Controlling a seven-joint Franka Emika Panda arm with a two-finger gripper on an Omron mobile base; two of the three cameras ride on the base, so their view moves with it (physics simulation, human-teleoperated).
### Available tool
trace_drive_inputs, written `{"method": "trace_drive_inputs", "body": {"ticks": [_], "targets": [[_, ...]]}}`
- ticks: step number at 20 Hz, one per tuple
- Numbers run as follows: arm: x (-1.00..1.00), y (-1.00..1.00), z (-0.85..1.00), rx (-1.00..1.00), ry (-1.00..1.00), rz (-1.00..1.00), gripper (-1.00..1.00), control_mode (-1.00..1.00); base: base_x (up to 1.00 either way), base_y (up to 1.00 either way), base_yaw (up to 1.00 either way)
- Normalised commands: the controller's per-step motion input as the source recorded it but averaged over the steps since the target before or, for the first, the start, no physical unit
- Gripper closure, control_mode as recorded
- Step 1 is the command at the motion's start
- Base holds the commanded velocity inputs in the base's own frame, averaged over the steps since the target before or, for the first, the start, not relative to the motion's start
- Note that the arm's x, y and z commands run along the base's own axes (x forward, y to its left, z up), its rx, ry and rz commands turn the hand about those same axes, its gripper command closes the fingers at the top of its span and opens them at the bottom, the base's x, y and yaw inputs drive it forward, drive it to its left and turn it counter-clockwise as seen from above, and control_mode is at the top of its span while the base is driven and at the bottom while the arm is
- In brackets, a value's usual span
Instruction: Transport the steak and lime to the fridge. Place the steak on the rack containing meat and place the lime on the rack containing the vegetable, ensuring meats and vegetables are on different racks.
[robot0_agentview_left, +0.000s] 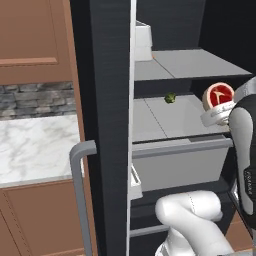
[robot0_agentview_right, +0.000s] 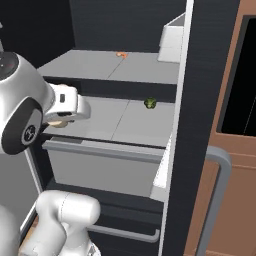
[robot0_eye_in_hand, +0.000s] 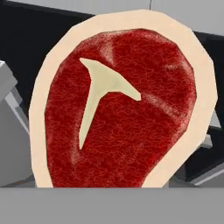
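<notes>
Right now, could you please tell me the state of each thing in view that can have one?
Tall black fridge: door open.
Round red raw steak: held up at the arm's end, level with the lower shelf, on no rack.
Dark-green knobbly vegetable: resting on the lower pale-grey rack.
Upper pale-grey rack: carries a small orange bit.

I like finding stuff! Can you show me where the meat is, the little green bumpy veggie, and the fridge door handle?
steak (robot0_eye_in_hand: 122, 109), hand view, middle of its red flesh.
vegetable (robot0_agentview_left: 170, 98), left base view, centre of the green lump on the lower shelf.
handle (robot0_agentview_left: 80, 185), left base view, the upright grey bar.
</notes>
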Motion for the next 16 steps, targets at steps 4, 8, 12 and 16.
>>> {"method": "trace_drive_inputs", "body": {"ticks": [4, 8, 12, 16], "targets": [[0.89, -0.04, 0.04, 0.01, -0.11, 0.0, 1.0, -1.0, 0.0, 0.0, 0.0], [0.74, -0.02, 0.17, 0.03, -0.03, 0.0, 1.0, -1.0, 0.0, 0.0, 0.0], [0.95, -0.11, 0.34, 0.06, 0.0, -0.04, 1.0, -1.0, 0.0, 0.0, 0.0], [0.99, -0.16, 0.35, 0.1, 0.01, -0.01, 1.0, -1.0, 0.0, 0.0, 0.0]]}}
